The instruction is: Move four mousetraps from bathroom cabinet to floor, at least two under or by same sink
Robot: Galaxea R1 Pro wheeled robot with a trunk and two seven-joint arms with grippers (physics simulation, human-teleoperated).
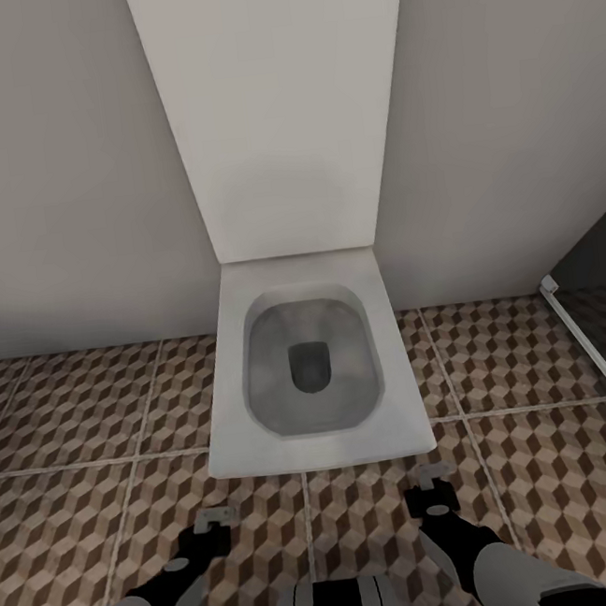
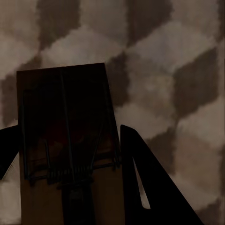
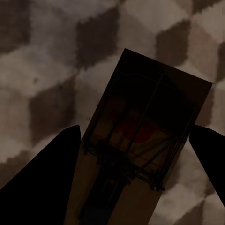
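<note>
In the left wrist view a tan mousetrap (image 2: 65, 93) with dark wire sits between the dark fingers of my left gripper (image 2: 65, 140), which is shut on it above the cube-patterned bathroom floor (image 2: 178, 70). Another mousetrap (image 3: 150, 103), showing a red mark, is clamped in my right gripper (image 3: 136, 136) over the same tiles (image 3: 51, 61). From the head camera, both grippers hang low over the floor (image 1: 83, 516), left gripper (image 1: 211, 532) and right gripper (image 1: 433, 493). The cabinet and the sink are out of view.
A white toilet (image 1: 310, 368) with its lid up stands straight ahead against a pale wall (image 1: 54, 181). A dark glass panel with a white bottom rail (image 1: 596, 359) runs along the right. Tiled floor lies open on both sides of the toilet.
</note>
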